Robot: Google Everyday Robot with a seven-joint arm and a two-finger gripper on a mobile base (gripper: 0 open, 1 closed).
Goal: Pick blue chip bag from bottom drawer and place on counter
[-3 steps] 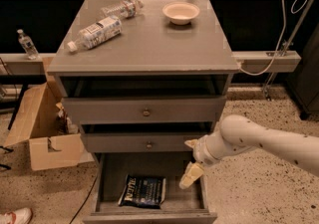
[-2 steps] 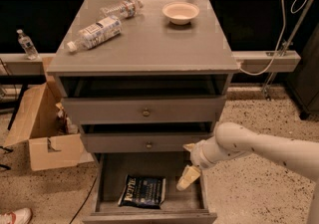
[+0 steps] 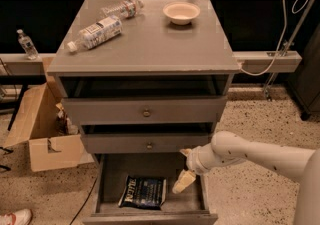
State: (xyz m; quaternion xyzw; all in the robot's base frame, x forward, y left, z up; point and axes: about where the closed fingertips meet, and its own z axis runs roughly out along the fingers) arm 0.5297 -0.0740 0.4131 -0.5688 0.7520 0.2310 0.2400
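You are at the reach-in step: the gripper (image 3: 180, 171) hangs with fingers spread over the right side of the open bottom drawer (image 3: 112, 175), just beside the untouched blue chip bag (image 3: 143, 192) lying flat inside, so your next move calls for shifting left, descending and closing on it before any lift to the counter (image 3: 150, 44).

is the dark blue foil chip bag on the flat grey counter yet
No, the dark blue foil chip bag lies inside the open grey bottom drawer, with the end effector close beside it over the drawer.
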